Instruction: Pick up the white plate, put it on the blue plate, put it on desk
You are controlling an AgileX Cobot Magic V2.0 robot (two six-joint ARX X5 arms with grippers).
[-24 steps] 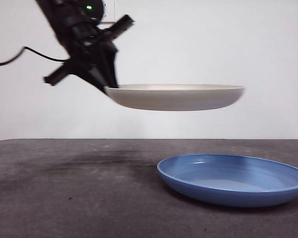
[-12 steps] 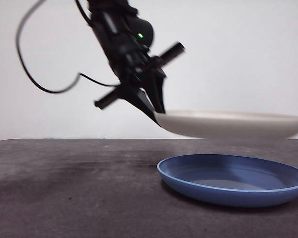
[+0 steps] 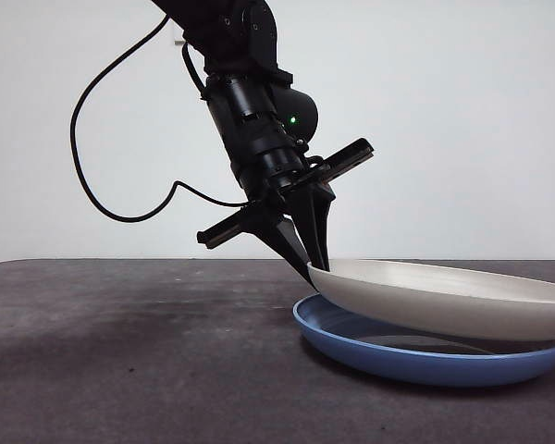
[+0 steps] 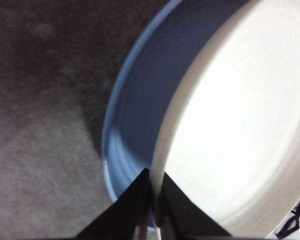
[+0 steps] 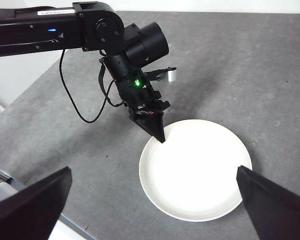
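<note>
Placement stage, nearly complete. Your left gripper (image 3: 314, 266) is clamped on the rim of the white plate (image 3: 453, 301), which tilts into the blue plate (image 3: 398, 356) on the desk (image 3: 120, 361). Release is what remains for you. Your right gripper (image 5: 152, 200) waits above with its jaws spread wide.

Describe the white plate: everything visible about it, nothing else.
The white plate is wide, shallow and round, matte cream-white with a plain rim and a bare inside. It is tilted: the left gripper is shut on the raised edge of its rim, while the opposite side dips into the blue plate below it. It sits over most of the blue plate, which shows as a crescent on one side in the left wrist view. Whether the two plates touch cannot be told.
</note>
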